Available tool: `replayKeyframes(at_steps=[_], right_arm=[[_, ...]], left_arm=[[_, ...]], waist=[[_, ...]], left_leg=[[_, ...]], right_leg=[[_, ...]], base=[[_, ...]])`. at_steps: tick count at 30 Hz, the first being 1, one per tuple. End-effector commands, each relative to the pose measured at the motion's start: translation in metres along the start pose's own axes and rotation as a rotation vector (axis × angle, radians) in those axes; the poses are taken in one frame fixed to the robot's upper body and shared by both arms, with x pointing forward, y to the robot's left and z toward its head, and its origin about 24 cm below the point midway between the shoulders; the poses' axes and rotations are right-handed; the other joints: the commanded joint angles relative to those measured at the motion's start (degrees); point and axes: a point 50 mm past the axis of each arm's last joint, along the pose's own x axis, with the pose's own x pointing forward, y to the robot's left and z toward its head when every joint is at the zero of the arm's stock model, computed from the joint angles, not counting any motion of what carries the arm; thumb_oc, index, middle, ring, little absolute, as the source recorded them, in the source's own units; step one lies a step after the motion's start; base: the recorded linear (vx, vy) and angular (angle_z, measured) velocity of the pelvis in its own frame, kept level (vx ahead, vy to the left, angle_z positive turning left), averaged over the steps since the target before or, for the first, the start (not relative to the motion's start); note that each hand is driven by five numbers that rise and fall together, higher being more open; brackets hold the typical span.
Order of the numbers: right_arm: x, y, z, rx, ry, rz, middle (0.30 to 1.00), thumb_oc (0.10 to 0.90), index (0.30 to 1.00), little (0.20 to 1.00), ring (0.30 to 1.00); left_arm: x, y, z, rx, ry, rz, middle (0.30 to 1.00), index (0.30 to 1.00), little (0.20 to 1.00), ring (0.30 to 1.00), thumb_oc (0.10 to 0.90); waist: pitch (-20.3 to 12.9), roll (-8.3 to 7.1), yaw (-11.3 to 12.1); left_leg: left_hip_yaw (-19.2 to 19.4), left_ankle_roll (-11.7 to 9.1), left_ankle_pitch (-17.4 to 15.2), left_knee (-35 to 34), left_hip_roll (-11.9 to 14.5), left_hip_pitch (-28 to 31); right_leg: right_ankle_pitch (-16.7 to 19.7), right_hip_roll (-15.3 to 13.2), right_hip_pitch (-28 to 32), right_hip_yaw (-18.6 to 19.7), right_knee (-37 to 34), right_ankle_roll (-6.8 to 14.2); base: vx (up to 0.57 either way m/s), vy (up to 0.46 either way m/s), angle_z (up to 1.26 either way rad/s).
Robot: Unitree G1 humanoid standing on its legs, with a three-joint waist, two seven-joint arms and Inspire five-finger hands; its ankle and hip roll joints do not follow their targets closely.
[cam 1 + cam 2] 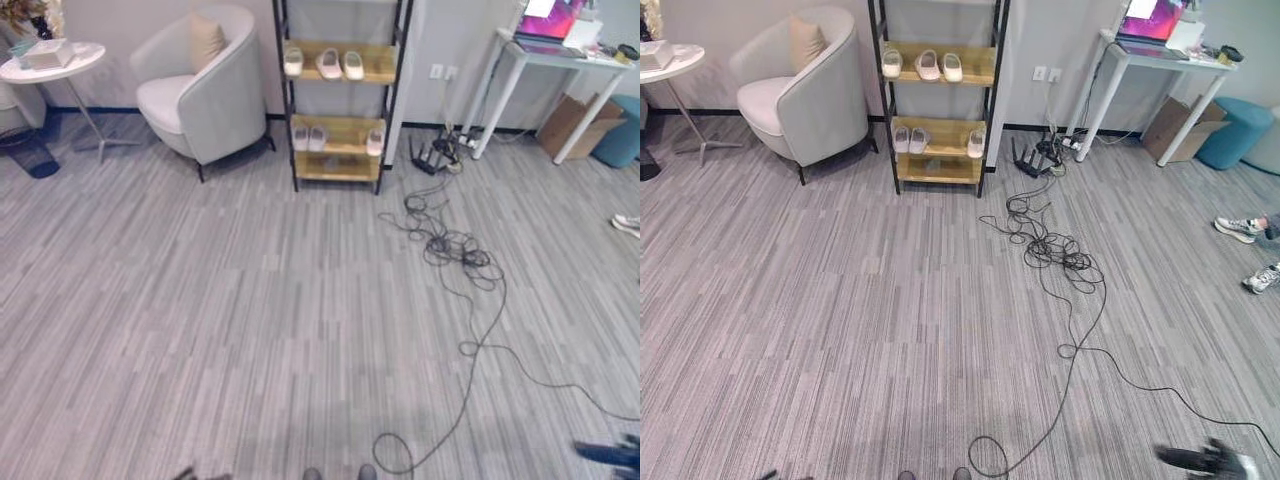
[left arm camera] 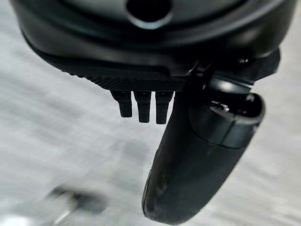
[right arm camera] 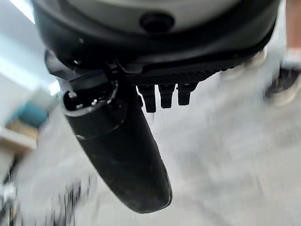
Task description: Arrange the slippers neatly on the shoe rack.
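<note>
You are looking at the shoe rack (image 1: 345, 133) standing against the far wall, well apart from the robot, with six slippers (image 1: 328, 64) lying on it: three in a row on the upper shelf, and on the lower shelf two together at the left and one at the right. The left wrist view is showing you the left hand (image 2: 141, 52) hanging over bare carpet, fingers relaxed and carrying nothing. The right wrist view is showing the right hand (image 3: 155, 52) the same way, slack and holding nothing, with a person's blurred shoe beyond it. The right eye view is giving you two shoes of that person (image 1: 1238, 228) at the right edge, where the left eye view is catching one. One armchair (image 1: 200, 90) with one cushion (image 1: 207, 40) is sitting left of the rack, and one round side table (image 1: 60, 62) is standing at the far left. At the far right one white bench (image 1: 500, 95) is carrying a laptop (image 1: 548, 22), with a cardboard box (image 1: 570, 120) and a teal stool (image 1: 622, 130) beside it. A tangle of black cable (image 1: 455, 250) is sprawling over the floor just right of the straight path to the rack.
</note>
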Motion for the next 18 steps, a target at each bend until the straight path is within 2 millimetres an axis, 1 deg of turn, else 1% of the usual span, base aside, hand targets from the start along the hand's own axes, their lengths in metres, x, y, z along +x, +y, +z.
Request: replayKeyframes(at_steps=[1, 2, 3, 4, 5, 6, 7, 8, 9, 10, 11, 12, 13, 14, 15, 16, 17, 18], right_arm=[[-0.001, 0.009, -0.006, -0.070, -0.007, 0.001, 0.900, 0.800, 0.900, 0.900, 0.900], [-0.003, 0.021, -0.015, -0.075, 0.015, 0.029, 0.900, 0.800, 0.900, 0.900, 0.900], [-0.003, 0.022, -0.015, -0.075, 0.015, 0.029, 0.900, 0.800, 0.900, 0.900, 0.900], [-0.005, 0.027, -0.022, -0.076, 0.033, 0.040, 0.900, 0.800, 0.900, 0.900, 0.900], [-0.006, 0.045, -0.022, -0.096, 0.025, 0.091, 0.900, 0.800, 0.900, 0.900, 0.900], [-0.006, 0.045, -0.022, -0.096, 0.026, 0.091, 0.900, 0.800, 0.900, 0.900, 0.900], [-0.009, 0.064, -0.021, -0.133, 0.002, 0.145, 0.900, 0.800, 0.900, 0.900, 0.900], [-0.009, 0.069, -0.017, -0.166, -0.017, 0.163, 0.900, 0.800, 0.900, 0.900, 0.900], [-0.010, 0.080, -0.013, -0.227, -0.038, 0.199, 0.900, 0.800, 0.900, 0.900, 0.900], [-0.009, 0.080, -0.012, -0.228, -0.039, 0.200, 0.900, 0.800, 0.900, 0.900, 0.900], [-0.013, 0.095, -0.009, -0.305, -0.078, 0.250, 0.900, 0.800, 0.900, 0.900, 0.900], [-0.014, 0.098, -0.010, -0.309, -0.083, 0.257, 0.900, 0.800, 0.900, 0.900, 0.900], [-0.015, 0.099, -0.012, -0.318, -0.079, 0.254, 0.900, 0.800, 0.900, 0.900, 0.900], [-0.015, 0.099, -0.012, -0.318, -0.079, 0.254, 0.900, 0.800, 0.900, 0.900, 0.900], [-0.016, 0.100, -0.019, -0.334, -0.048, 0.249, 0.900, 0.800, 0.900, 0.900, 0.900], [-0.016, 0.101, -0.022, -0.325, -0.037, 0.247, 0.900, 0.800, 0.900, 0.900, 0.900], [-0.018, 0.106, -0.027, -0.307, -0.023, 0.257, 0.900, 0.800, 0.900, 0.900, 0.900], [-0.021, 0.111, -0.031, -0.289, -0.012, 0.273, 0.900, 0.800, 0.900, 0.900, 0.900]], left_arm=[[0.003, -0.001, 0.020, 0.054, -0.062, 0.026, 0.900, 0.900, 0.900, 0.900, 0.800], [0.003, -0.006, 0.019, 0.091, -0.055, 0.015, 0.900, 0.900, 0.900, 0.900, 0.800], [0.003, -0.006, 0.019, 0.091, -0.055, 0.016, 0.900, 0.900, 0.900, 0.900, 0.800], [0.004, -0.012, 0.019, 0.122, -0.052, 0.002, 0.900, 0.900, 0.900, 0.900, 0.800], [0.004, -0.018, 0.020, 0.150, -0.033, -0.023, 0.900, 0.900, 0.900, 0.900, 0.800], [0.004, -0.018, 0.020, 0.150, -0.033, -0.023, 0.900, 0.900, 0.900, 0.900, 0.800], [0.003, -0.028, 0.016, 0.210, -0.039, -0.068, 0.900, 0.900, 0.900, 0.900, 0.800], [0.004, -0.023, 0.017, 0.213, -0.037, -0.051, 0.900, 0.900, 0.900, 0.900, 0.800], [0.004, -0.026, 0.024, 0.226, -0.058, -0.040, 0.900, 0.900, 0.900, 0.900, 0.800], [0.004, -0.026, 0.024, 0.226, -0.058, -0.040, 0.900, 0.900, 0.900, 0.900, 0.800], [0.004, -0.043, 0.036, 0.268, -0.111, -0.089, 0.900, 0.900, 0.900, 0.900, 0.800], [0.004, -0.053, 0.041, 0.297, -0.134, -0.115, 0.900, 0.900, 0.900, 0.900, 0.800], [0.003, -0.066, 0.052, 0.325, -0.178, -0.148, 0.900, 0.900, 0.900, 0.900, 0.800], [0.003, -0.066, 0.052, 0.325, -0.178, -0.148, 0.900, 0.900, 0.900, 0.900, 0.800], [0.002, -0.076, 0.057, 0.375, -0.205, -0.169, 0.900, 0.900, 0.900, 0.900, 0.800], [0.001, -0.082, 0.057, 0.398, -0.211, -0.184, 0.900, 0.900, 0.900, 0.900, 0.800], [0.000, -0.084, 0.049, 0.417, -0.192, -0.199, 0.900, 0.900, 0.900, 0.900, 0.800], [0.000, -0.083, 0.038, 0.445, -0.165, -0.206, 0.900, 0.900, 0.900, 0.900, 0.800]], waist=[[-1.78, 1.62, -0.19], [-1.68, 1.60, -0.33], [-1.68, 1.57, -0.42], [-1.57, 1.58, -0.46], [-0.76, 1.77, -0.72], [-0.79, 1.77, -0.72], [0.35, 1.97, -0.65], [0.95, 1.90, -0.53], [1.68, 1.50, -0.67], [1.64, 1.50, -0.61], [4.07, 0.24, 0.13], [5.19, -0.13, -0.18], [6.91, -0.25, -0.31], [6.87, -0.21, -0.34], [8.63, -1.13, -0.30], [8.74, -0.52, -0.03], [8.35, -0.06, 0.71], [7.86, 0.34, 1.61]], left_leg=[[-2.43, -5.26, -2.43, -0.46, 4.24, 1.67], [-2.53, -5.44, -2.30, -0.46, 4.35, 1.48], [-2.62, -5.44, -2.29, -0.46, 4.34, 1.47], [-2.68, -5.62, -2.24, -0.46, 4.46, 1.36], [-2.77, -6.03, -1.95, -0.46, 5.18, 1.13], [-2.77, -6.03, -1.94, -0.46, 5.19, 1.08], [-2.67, -6.04, -1.76, -0.26, 6.07, 1.22], [-2.57, -6.13, -2.20, 1.14, 6.48, 0.95], [-2.02, -6.29, -3.49, 4.34, 6.95, 0.02], [-1.95, -6.29, -3.66, 4.61, 6.96, -0.16], [-0.46, -6.50, -5.33, 16.94, 7.00, -5.31], [0.72, -6.61, -3.50, 24.86, 8.38, -9.85], [2.48, -6.41, 0.71, 32.89, 10.16, -14.70], [2.43, -6.41, 0.68, 32.98, 10.19, -14.80], [5.40, -5.51, 1.40, 38.58, 10.50, -19.94], [6.39, -5.19, -0.64, 38.16, 10.16, -22.80], [8.03, -4.63, -2.20, 33.09, 9.16, -23.47], [8.36, -4.64, -1.13, 26.88, 8.30, -23.16]], right_leg=[[-5.96, -2.99, 3.69, 1.82, 0.43, 5.25], [-6.05, -3.00, 3.78, 1.32, 0.43, 5.14], [-6.07, -3.01, 3.81, 1.22, 0.43, 5.13], [-6.19, -2.98, 3.92, 0.79, 0.57, 5.04], [-7.12, -2.82, 3.17, 0.59, 2.46, 4.75], [-7.19, -2.82, 3.06, 0.59, 2.59, 4.74], [-8.35, -2.52, 1.13, 1.10, 5.98, 3.96], [-8.77, -2.34, 0.41, 1.56, 7.38, 3.67], [-9.37, -2.08, -0.66, 2.43, 9.08, 3.24], [-9.44, -2.07, -0.85, 2.52, 9.26, 3.23], [-10.42, -1.67, -1.25, 4.16, 11.01, 2.25], [-10.67, -1.56, -0.76, 3.83, 11.08, 1.40], [-11.20, -1.26, 0.12, 3.10, 11.18, 0.15], [-11.20, -1.22, 0.07, 3.06, 11.19, 0.14], [-12.49, -1.54, 1.17, 2.41, 10.88, -0.77], [-13.56, -1.09, 2.25, 1.93, 10.45, -0.64], [-14.47, -0.79, 3.88, 2.24, 9.68, -0.24], [-14.93, -0.49, 5.26, 2.93, 8.81, 0.34]], base=[[-0.02, -0.013, 0.22], [-0.01, -0.005, 0.33], [-0.01, -0.010, 0.36], [0.06, -0.231, 0.33], [0.06, -0.231, 0.30], [0.06, -0.274, 0.22], [0.00, -0.091, 0.13], [0.00, -0.135, -0.02], [0.00, -0.086, -0.08], [-0.02, -0.196, -0.25], [-0.02, -0.252, -0.44], [0.00, -0.358, -0.40], [0.02, -0.206, -0.05], [0.10, -0.235, 0.34], [0.19, -0.135, 0.30], [0.37, -0.101, 0.24], [0.47, 0.084, 0.13], [0.35, 0.089, 0.11]])
